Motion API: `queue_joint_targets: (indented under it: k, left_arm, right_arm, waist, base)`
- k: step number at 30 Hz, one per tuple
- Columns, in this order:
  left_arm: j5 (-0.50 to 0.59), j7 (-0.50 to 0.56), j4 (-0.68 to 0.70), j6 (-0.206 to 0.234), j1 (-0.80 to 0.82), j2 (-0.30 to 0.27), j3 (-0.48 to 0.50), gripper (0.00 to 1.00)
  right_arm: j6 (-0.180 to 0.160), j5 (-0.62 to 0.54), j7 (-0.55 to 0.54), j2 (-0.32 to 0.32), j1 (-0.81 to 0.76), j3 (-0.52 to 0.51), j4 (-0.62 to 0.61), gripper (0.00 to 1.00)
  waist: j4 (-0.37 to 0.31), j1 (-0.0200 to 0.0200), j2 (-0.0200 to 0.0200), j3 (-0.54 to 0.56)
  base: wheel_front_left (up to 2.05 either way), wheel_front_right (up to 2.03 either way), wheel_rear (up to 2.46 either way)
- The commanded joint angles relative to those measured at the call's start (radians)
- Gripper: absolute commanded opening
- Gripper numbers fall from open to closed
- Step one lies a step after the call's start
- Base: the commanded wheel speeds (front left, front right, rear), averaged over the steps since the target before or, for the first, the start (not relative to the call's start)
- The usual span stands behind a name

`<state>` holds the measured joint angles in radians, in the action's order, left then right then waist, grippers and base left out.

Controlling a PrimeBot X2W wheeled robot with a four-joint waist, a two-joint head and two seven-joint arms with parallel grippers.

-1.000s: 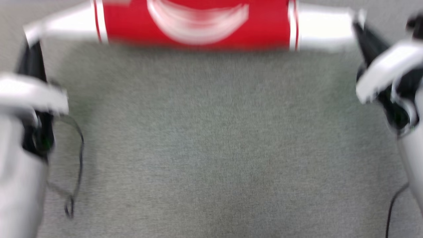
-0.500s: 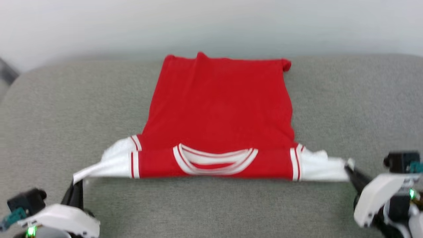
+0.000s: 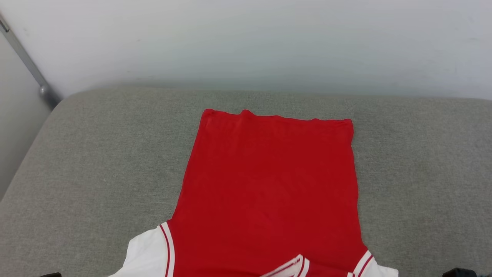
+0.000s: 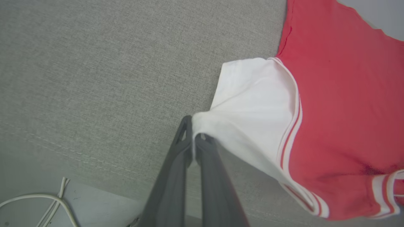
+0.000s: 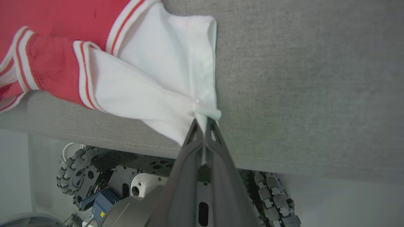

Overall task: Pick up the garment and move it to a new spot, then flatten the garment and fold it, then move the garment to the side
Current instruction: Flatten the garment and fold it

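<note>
The garment (image 3: 269, 192), a red jersey with white sleeves and red-white striped trim, lies spread on the grey cushioned surface (image 3: 96, 161), hem toward the far wall, plain red side up. Its shoulder end is doubled over at the near edge. My left gripper (image 4: 193, 134) is shut on the tip of one white sleeve (image 4: 252, 107), pulled taut. In the right wrist view my right gripper (image 5: 203, 121) is shut on the bunched tip of the other white sleeve (image 5: 164, 63). No lettering or number shows.
A pale wall (image 3: 246, 42) rises behind the surface, with a grey metal rail (image 3: 27, 61) at the far left. Below the surface's near edge sit my wheeled base (image 5: 94, 179) and white cables (image 4: 41, 201) on the floor.
The head camera has tilted up, so the jersey and both grippers slid down the picture and the wall came into view. Both grippers still hold the sleeve tips.
</note>
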<state>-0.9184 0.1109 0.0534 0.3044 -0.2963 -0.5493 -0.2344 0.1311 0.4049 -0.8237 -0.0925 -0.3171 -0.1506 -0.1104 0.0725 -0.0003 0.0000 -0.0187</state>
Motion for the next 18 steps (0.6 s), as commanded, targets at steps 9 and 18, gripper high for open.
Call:
queue_joint_targets:
  k: [9, 18]
  left_arm:
    - [0.021, -0.033, -0.006, 0.014, 0.031, 0.012, 0.000, 0.00]
    - [0.054, -0.053, 0.053, -0.006, 0.104, 0.006, -0.014, 0.00]
  right_arm:
    - [-0.001, 0.004, 0.021, 0.038, -0.006, 0.000, -0.001, 1.00]
    - [-0.001, -0.087, 0.320, -0.028, 0.307, -0.058, 0.076, 1.00]
  waist:
    - [-0.023, 0.0003, 0.0000, -0.038]
    - [-0.014, 0.0003, 0.0000, -0.087]
  base:
    - [0.00, 0.00, 0.00]
    - [0.00, 0.00, 0.00]
